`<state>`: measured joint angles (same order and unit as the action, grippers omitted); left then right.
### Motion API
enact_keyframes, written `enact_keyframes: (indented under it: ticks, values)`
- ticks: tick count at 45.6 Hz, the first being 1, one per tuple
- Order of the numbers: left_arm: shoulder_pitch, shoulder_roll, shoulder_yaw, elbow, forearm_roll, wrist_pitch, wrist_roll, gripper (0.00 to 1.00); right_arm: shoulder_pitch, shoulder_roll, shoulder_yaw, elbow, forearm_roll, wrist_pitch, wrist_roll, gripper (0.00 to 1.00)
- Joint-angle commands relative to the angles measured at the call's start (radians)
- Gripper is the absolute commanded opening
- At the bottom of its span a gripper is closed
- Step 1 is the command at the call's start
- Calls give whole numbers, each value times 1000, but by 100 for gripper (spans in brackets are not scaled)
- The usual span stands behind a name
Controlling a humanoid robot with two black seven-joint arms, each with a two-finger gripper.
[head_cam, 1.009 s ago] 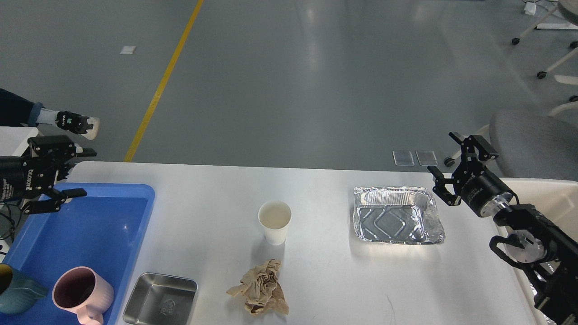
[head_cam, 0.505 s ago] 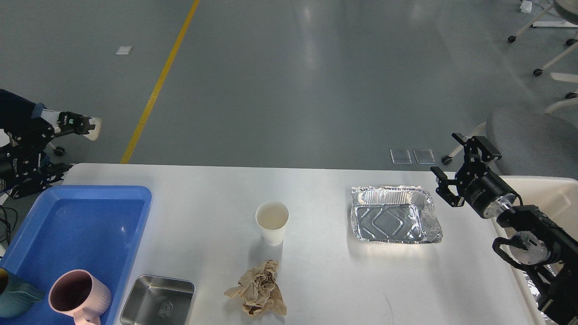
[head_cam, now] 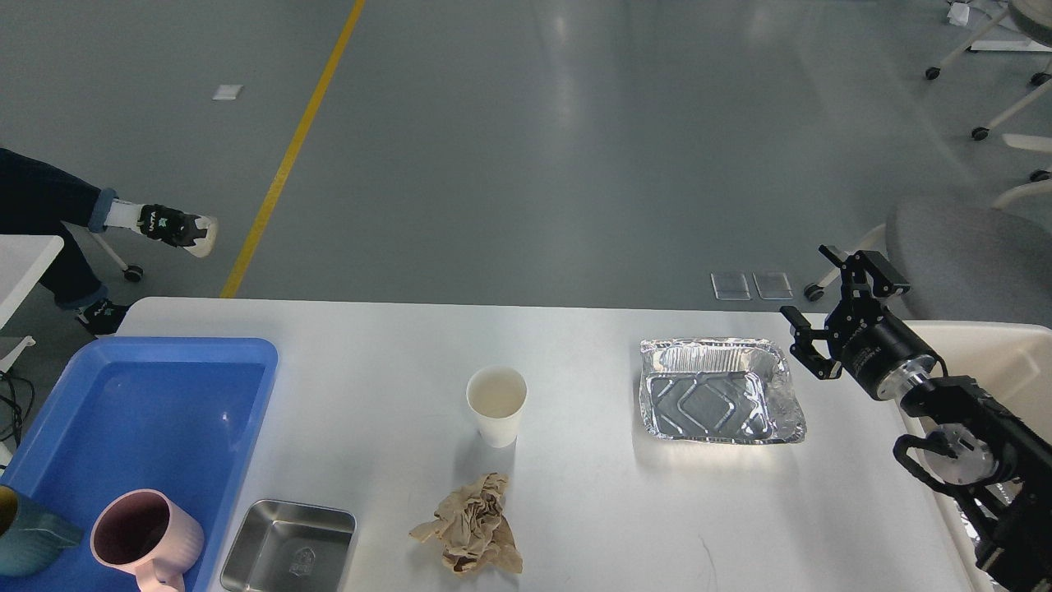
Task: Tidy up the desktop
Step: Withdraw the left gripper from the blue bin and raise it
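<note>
The white desktop (head_cam: 394,345) fills the lower view. On it stand a white paper cup (head_cam: 496,404) in the middle, a crumpled brown paper (head_cam: 470,526) in front of it, a foil tray (head_cam: 718,390) to the right and a small steel tray (head_cam: 288,547) at the front left. My right gripper (head_cam: 832,308) is open and empty, hovering just right of the foil tray's far corner. My left gripper is out of view.
A blue plastic tray (head_cam: 140,395) at the left holds a pink mug (head_cam: 144,538) and a teal mug (head_cam: 25,538). A beige bin (head_cam: 1003,362) stands beyond the desktop's right edge. A grey chair (head_cam: 970,255) and a person's foot (head_cam: 173,228) are behind.
My left arm has withdrawn to the left and left the view. My right gripper has barely moved.
</note>
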<state>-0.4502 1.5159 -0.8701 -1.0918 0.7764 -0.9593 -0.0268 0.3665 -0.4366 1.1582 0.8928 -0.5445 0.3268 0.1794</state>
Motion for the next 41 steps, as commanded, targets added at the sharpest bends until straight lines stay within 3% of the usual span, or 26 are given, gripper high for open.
enact_keyframes:
  ticks: [1, 14, 20, 27, 29, 32, 41]
  values:
    - [-1, 79, 2, 3, -2, -1, -5, 99, 2, -5, 0, 0, 0, 0, 0, 100]
    - [-21, 69, -15, 7, -2, -1, -22, 99, 6, -8, 0, 0, 0, 0, 0, 100]
    - [-39, -51, -41, 6, 3, -1, -15, 99, 6, -7, 1, 0, 0, 2, 0, 100]
    - [-59, -255, -41, -10, 47, -1, 40, 99, 3, -11, 1, 23, 0, 0, 0, 100]
    - [-97, -328, -40, -8, 78, -1, 83, 99, 0, -20, 1, 32, 0, 0, 0, 100]
    - [-172, -443, -32, -8, 144, -1, 189, 99, -1, -37, 3, 34, 1, 0, 0, 100]
    - [-271, -733, -50, -2, 176, -1, 591, 99, -9, -54, 3, 35, 1, 0, 0, 100]
